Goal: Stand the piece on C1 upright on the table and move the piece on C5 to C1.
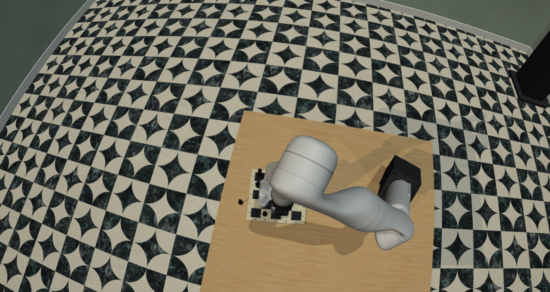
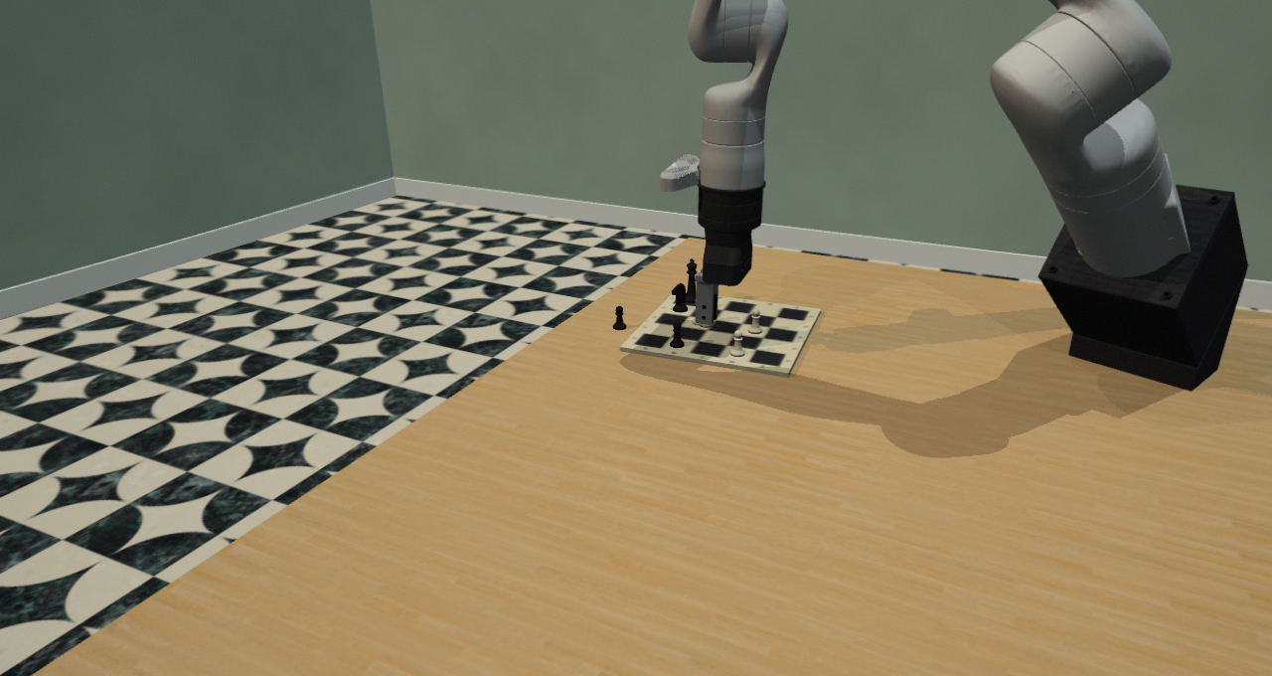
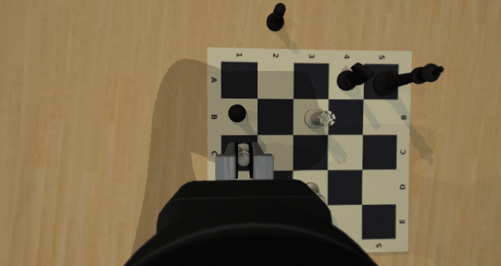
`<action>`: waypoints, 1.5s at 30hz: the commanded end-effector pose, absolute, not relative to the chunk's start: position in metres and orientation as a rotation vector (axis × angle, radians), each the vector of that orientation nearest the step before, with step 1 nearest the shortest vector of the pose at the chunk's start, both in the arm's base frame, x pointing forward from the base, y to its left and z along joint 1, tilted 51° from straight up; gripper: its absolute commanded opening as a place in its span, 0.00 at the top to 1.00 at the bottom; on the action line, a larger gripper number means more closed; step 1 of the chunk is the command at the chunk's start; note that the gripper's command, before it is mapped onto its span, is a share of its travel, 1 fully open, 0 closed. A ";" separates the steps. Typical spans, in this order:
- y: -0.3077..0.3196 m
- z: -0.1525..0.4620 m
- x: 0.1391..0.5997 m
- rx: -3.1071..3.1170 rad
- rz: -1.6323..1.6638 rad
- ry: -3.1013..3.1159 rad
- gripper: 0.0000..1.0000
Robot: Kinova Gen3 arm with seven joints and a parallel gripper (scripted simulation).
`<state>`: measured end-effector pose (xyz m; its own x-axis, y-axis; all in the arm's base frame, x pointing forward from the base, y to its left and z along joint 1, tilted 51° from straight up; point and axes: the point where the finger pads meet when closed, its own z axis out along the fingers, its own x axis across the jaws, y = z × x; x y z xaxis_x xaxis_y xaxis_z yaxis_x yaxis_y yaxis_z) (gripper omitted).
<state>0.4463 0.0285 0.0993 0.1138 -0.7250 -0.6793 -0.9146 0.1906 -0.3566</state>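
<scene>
In the wrist view my gripper point(image 3: 243, 154) is shut on a small white piece point(image 3: 243, 156) and holds it over square C1 of the chessboard point(image 3: 309, 141). In the exterior view the gripper point(image 2: 705, 314) hangs low over the board point(image 2: 721, 334); I cannot tell whether the piece's base touches it. A black pawn point(image 3: 275, 19) stands upright on the table just off the board's row A edge. It also shows in the exterior view point(image 2: 618, 318) and in the top view point(image 1: 240, 202). Square C5 point(image 3: 380, 152) is empty.
A black pawn point(image 3: 236, 113) stands on B1, a white piece point(image 3: 318, 118) on B3, a black knight point(image 3: 350, 78) on A4 and a tall black piece point(image 3: 391, 81) on A5. Another white piece point(image 3: 315, 188) is half hidden behind my wrist. The arm's black base point(image 2: 1147, 289) stands at the right.
</scene>
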 end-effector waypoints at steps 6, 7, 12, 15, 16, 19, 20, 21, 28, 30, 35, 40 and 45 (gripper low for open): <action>0.047 0.085 0.451 -1.574 0.317 1.645 1.00; 0.048 0.084 0.452 -1.574 0.317 1.645 1.00; 0.049 0.083 0.453 -1.574 0.317 1.645 1.00; 0.049 0.083 0.453 -1.574 0.317 1.645 1.00; 0.049 0.083 0.453 -1.574 0.317 1.645 1.00; 0.049 0.083 0.453 -1.574 0.317 1.645 1.00; 0.049 0.083 0.453 -1.574 0.317 1.645 1.00; 0.049 0.083 0.453 -1.574 0.317 1.645 1.00; 0.049 0.083 0.453 -1.574 0.317 1.645 1.00; 0.049 0.083 0.453 -1.574 0.317 1.645 1.00; 0.049 0.083 0.453 -1.574 0.317 1.645 1.00; 0.049 0.083 0.453 -1.574 0.317 1.645 1.00; 0.049 0.083 0.453 -1.574 0.317 1.645 1.00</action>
